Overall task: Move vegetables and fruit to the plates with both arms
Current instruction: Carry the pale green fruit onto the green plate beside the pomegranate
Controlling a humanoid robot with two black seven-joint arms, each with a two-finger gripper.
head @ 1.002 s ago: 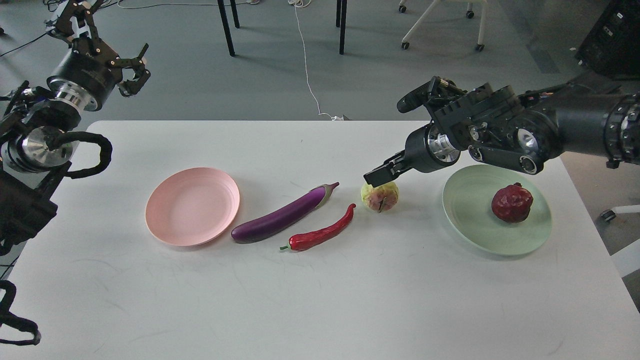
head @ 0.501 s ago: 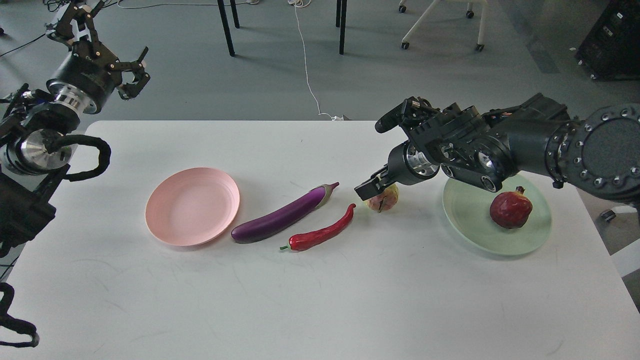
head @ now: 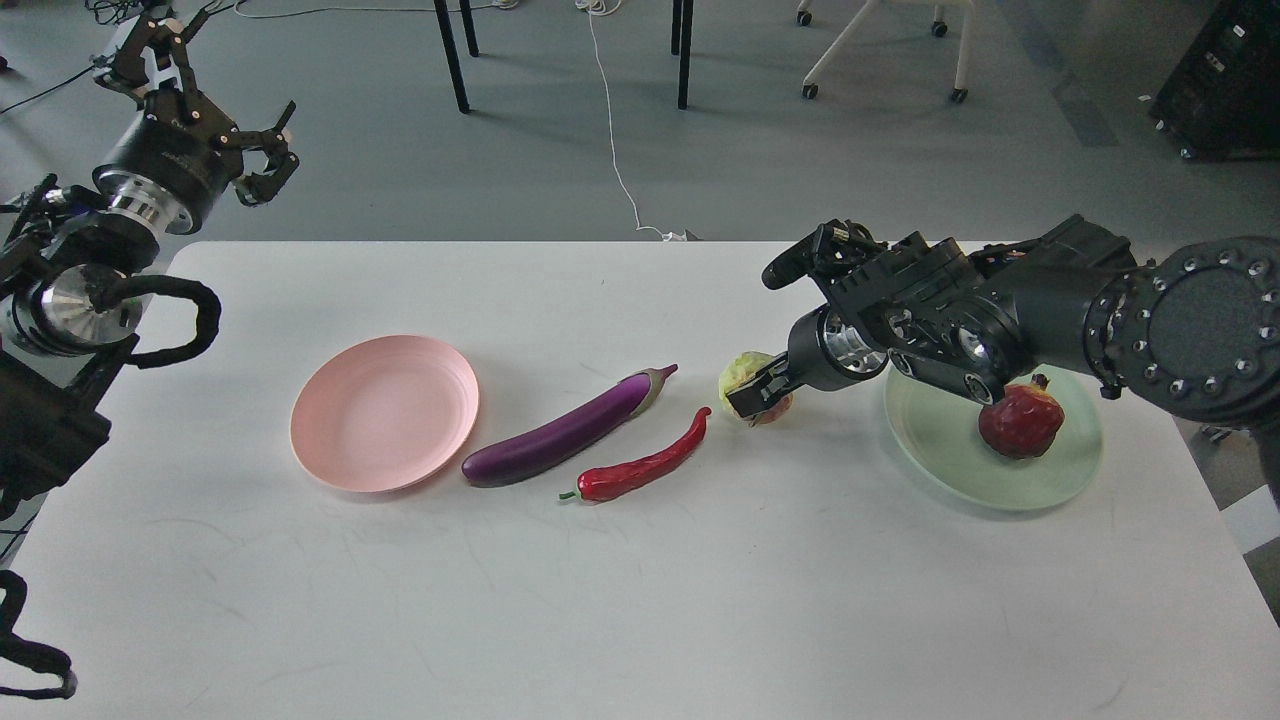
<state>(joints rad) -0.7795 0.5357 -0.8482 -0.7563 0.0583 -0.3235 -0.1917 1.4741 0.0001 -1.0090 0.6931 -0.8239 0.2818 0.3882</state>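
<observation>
One of four items done: on the white table (head: 640,600) the green plate (head: 940,440) already holds the pomegranate (head: 1022,422), while the pink plate (head: 385,412) is empty, with the eggplant (head: 565,432) and chili pepper (head: 645,465) lying on the table just right of it. My right gripper (head: 757,397) is down on the bumpy yellow-green fruit (head: 742,375) between chili and green plate; whether it pinches I cannot tell. My left gripper (head: 262,150), fingers spread and empty, hangs beyond the table's far left corner; three transfers left, I judge.
</observation>
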